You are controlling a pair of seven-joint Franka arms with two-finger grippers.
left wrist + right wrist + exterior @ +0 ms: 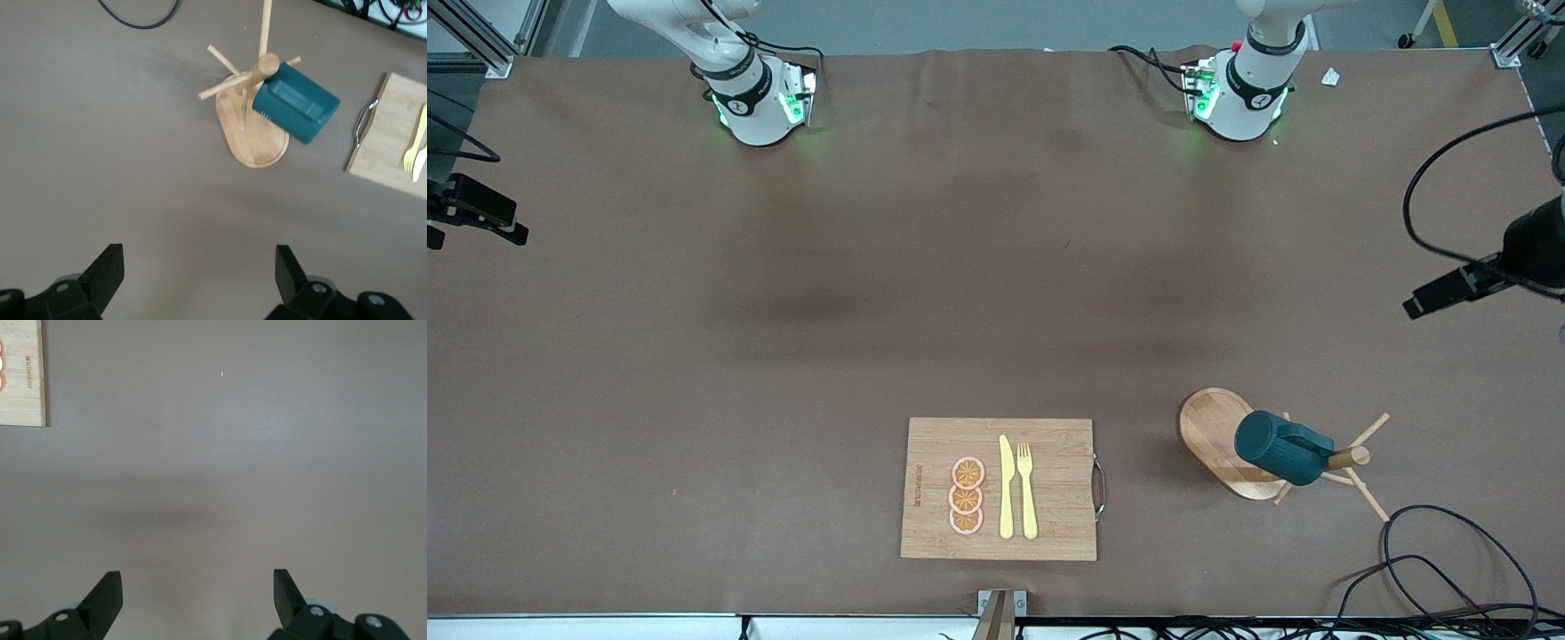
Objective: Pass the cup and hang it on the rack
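Left end effector (199,277), fingers spread, hangs over bare table (100,167) near the rack (253,137); right end effector (197,600), spread too, over bare table far from the rack. Front view: teal cup (1282,447) hangs on the rack (1214,427) beside the cutting board (1049,480)

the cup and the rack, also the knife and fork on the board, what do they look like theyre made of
The cup: probably glazed ceramic, matte dark teal with a smooth wall; plastic cannot be ruled out.
The rack: light wood or bamboo, with visible grain on the oval base and pegs.
The knife and fork: likely plastic, a uniform pale yellow with no metallic shine.
The cutting board: bamboo-like, with striped grain and a metal handle.
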